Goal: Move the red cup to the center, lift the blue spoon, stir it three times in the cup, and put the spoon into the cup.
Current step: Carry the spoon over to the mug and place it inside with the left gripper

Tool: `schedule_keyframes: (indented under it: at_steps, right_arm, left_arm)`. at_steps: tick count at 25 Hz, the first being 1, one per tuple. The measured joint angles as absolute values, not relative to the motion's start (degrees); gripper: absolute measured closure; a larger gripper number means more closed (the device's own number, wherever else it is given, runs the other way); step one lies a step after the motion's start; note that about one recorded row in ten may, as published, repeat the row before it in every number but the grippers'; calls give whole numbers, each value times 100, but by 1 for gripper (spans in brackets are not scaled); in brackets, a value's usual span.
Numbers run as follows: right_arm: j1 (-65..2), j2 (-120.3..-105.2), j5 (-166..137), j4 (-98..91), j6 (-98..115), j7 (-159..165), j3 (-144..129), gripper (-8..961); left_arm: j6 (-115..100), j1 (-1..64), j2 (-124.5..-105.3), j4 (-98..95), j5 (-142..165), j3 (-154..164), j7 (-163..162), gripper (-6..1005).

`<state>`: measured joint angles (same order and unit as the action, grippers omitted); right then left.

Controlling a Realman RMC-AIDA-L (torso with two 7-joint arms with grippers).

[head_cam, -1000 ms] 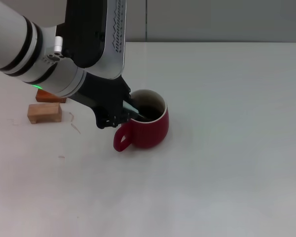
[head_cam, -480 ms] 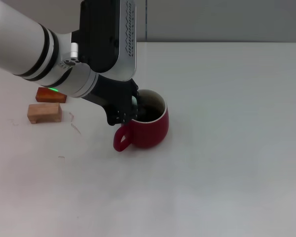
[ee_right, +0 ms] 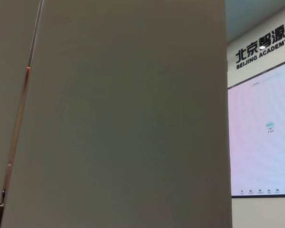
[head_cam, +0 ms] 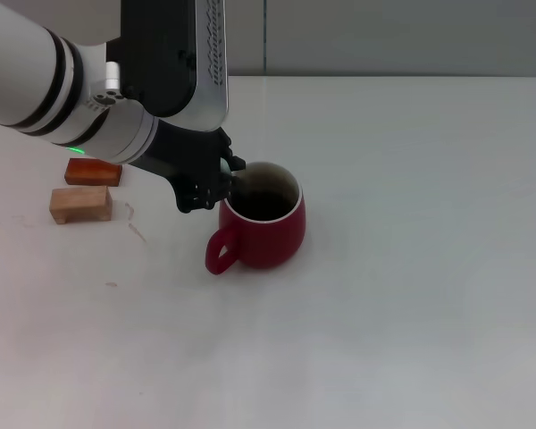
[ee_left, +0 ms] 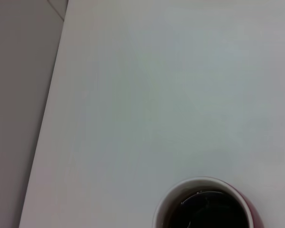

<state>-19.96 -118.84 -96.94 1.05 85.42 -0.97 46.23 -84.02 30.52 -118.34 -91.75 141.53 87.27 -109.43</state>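
Left pincer point(head_cam: 221, 185) shifted back toward 9 o'clock since half a second ago, now hanging at the 10 o'clock rim of the red cup point(head_cam: 266, 234); cup unmoved mid-worktop point(head_cam: 411, 268); blue spoon partly hidden; held in the left pincer; two wooden blocks point(head_cam: 82, 192) at 9 o'clock, partly covered by the arm.

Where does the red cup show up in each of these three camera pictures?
Head view: the red cup stands left of middle on the white table, by the left gripper.
Left wrist view: only its rim and dark inside, bottom edge.
Right wrist view: not in it.
Shared landmark: the white table.
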Motion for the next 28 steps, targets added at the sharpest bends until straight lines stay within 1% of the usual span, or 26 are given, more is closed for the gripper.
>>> schedule_keyframes:
  at_steps: [14, 28]
  right_arm:
    - [-2008, -11865, -9694, 88, 8542, -97, 4623, 327]
    - [-2007, -11865, -9694, 79, 8527, -97, 4623, 327]
  left_arm:
    - [-8846, 2998, -11851, -9389, 14050, 8782, -11076, 854]
    - [-8393, 3088, -11867, -9064, 13564, 8902, -11030, 854]
